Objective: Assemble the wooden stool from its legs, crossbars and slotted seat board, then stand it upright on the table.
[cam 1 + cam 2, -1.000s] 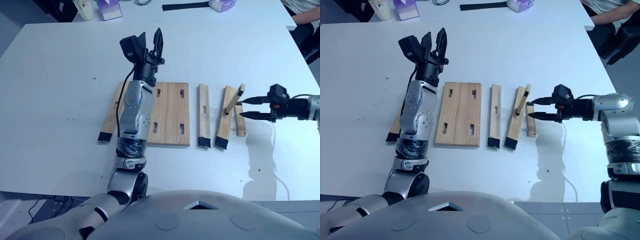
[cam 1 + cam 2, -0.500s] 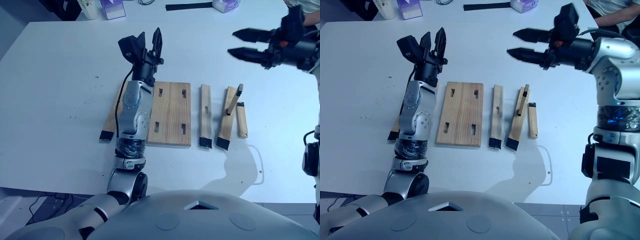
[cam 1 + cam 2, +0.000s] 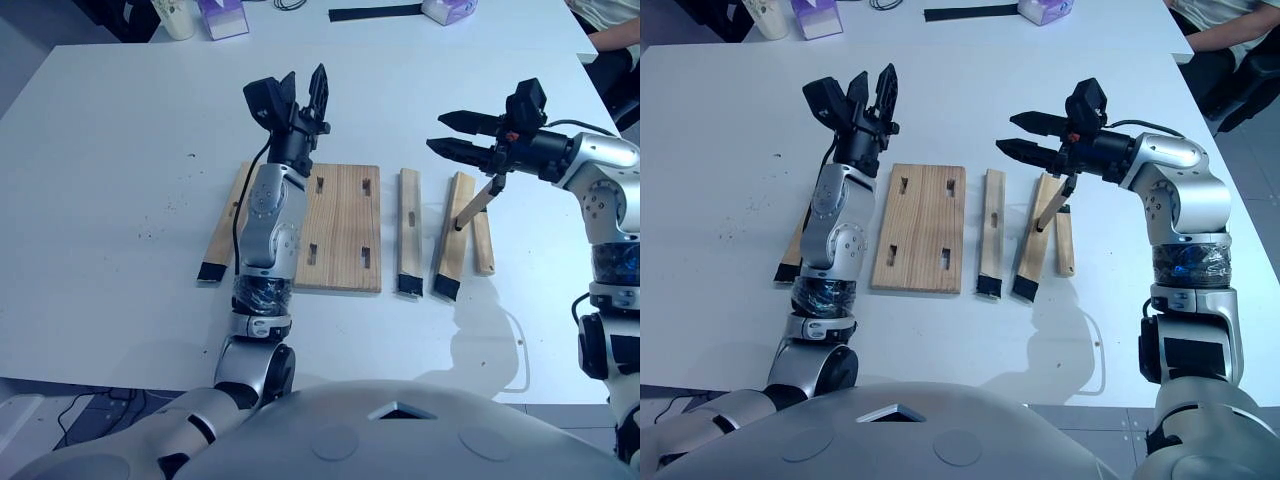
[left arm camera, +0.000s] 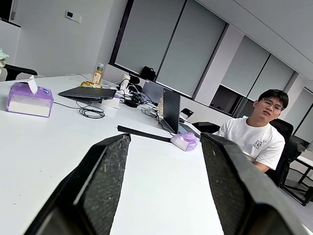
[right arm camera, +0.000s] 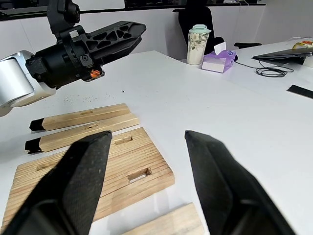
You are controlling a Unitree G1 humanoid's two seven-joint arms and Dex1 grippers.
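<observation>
Since none of its four slots holds a leg, the stool looks barely begun. Toward the left edge of the white table (image 3: 120, 150), a pale wooden leg with a black tip (image 3: 220, 232) lies flat, with a second such leg (image 5: 83, 132) just beside it. The left gripper (image 3: 304, 88) hangs above the far edge of the flat rectangular wooden seat board (image 3: 340, 230), its fingers apart and empty. Right of the board lie a third leg (image 3: 408, 228) and a fourth leg (image 3: 452, 235). A slim wooden crossbar (image 3: 478, 200) tilts up from the fourth leg's slot, and a shorter wooden bar (image 3: 484, 245) lies just beside it. The right gripper (image 3: 437, 131) hovers over these, fingers apart, holding nothing. By my judgement, fitting the legs into the seat, joining the remaining bar and standing the stool upright are all left to do.
</observation>
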